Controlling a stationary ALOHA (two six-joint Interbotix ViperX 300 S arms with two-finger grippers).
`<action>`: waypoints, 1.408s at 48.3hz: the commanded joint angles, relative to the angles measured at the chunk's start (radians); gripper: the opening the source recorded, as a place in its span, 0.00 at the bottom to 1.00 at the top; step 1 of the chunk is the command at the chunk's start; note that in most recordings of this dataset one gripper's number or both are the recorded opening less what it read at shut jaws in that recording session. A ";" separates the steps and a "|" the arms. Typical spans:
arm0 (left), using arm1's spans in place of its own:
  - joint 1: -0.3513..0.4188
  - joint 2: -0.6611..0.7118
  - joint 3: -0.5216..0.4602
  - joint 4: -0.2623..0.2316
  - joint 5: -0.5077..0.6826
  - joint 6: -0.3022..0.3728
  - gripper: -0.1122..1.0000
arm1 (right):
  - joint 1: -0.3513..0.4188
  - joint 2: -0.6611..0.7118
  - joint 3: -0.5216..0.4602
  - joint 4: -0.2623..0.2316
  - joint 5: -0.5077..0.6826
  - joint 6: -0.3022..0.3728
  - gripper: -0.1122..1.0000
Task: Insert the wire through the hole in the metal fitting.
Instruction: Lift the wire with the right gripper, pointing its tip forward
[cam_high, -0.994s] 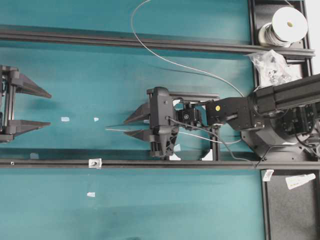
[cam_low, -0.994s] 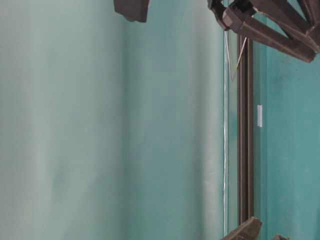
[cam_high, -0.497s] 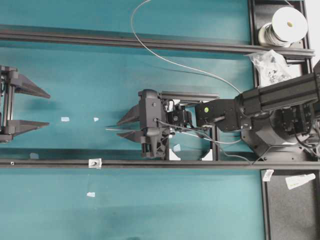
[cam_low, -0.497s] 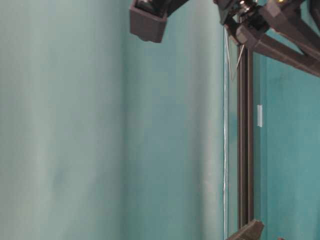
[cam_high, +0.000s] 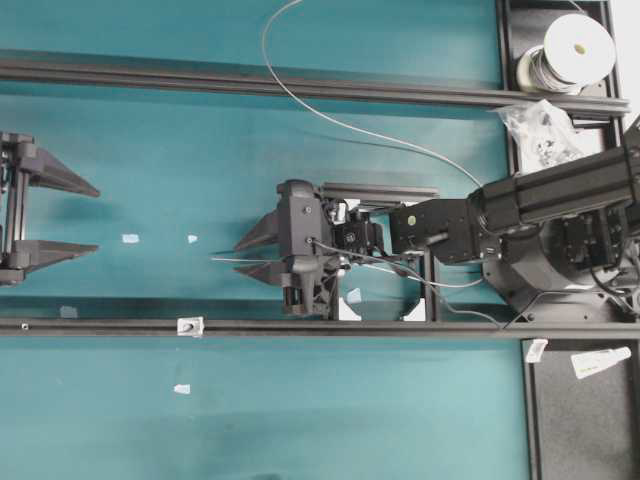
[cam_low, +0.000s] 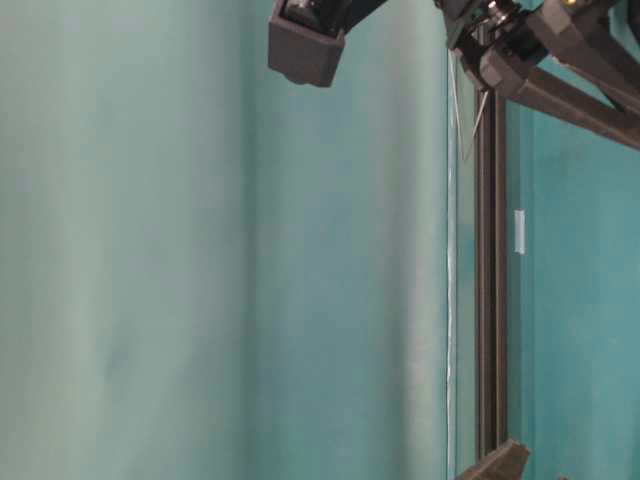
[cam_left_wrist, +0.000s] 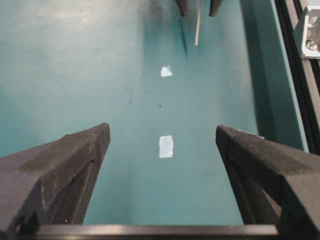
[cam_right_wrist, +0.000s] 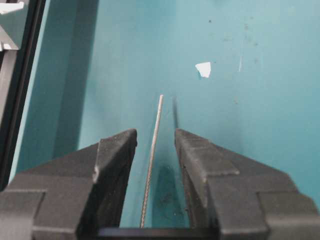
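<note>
The wire (cam_high: 350, 125) curves down from the top edge, passes under my right arm and ends in a straight free end (cam_high: 216, 259) on the teal mat. My right gripper (cam_high: 243, 257) is open, with its jaws on either side of that free end. In the right wrist view the wire (cam_right_wrist: 154, 135) lies in the gap of the gripper (cam_right_wrist: 155, 137) with space on both sides. The metal fitting (cam_high: 188, 326) sits on the near black rail, below and left of the wire's tip, and shows in the left wrist view (cam_left_wrist: 310, 31). My left gripper (cam_high: 97, 217) is wide open and empty at the far left (cam_left_wrist: 162, 131).
A wound silver spool (cam_high: 578, 45) and a plastic bag of parts (cam_high: 545, 130) are at the back right. White tape scraps (cam_high: 130, 238) (cam_high: 192, 239) (cam_high: 181, 388) lie on the mat. Black rails (cam_high: 300, 88) (cam_high: 400, 328) cross the table.
My right arm has moved left along the wire, so the jaws sit nearer its free end. The wire's tip, the fitting and my left gripper have not moved.
</note>
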 joint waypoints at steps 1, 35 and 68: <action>-0.003 -0.008 -0.008 0.000 -0.009 -0.003 0.78 | -0.003 -0.012 -0.009 0.003 -0.005 0.000 0.49; -0.003 -0.008 -0.011 -0.002 -0.005 -0.005 0.78 | -0.009 -0.055 0.017 0.002 -0.003 -0.005 0.10; -0.003 -0.049 -0.015 -0.002 0.009 -0.003 0.78 | -0.021 -0.451 0.055 -0.008 0.215 -0.069 0.09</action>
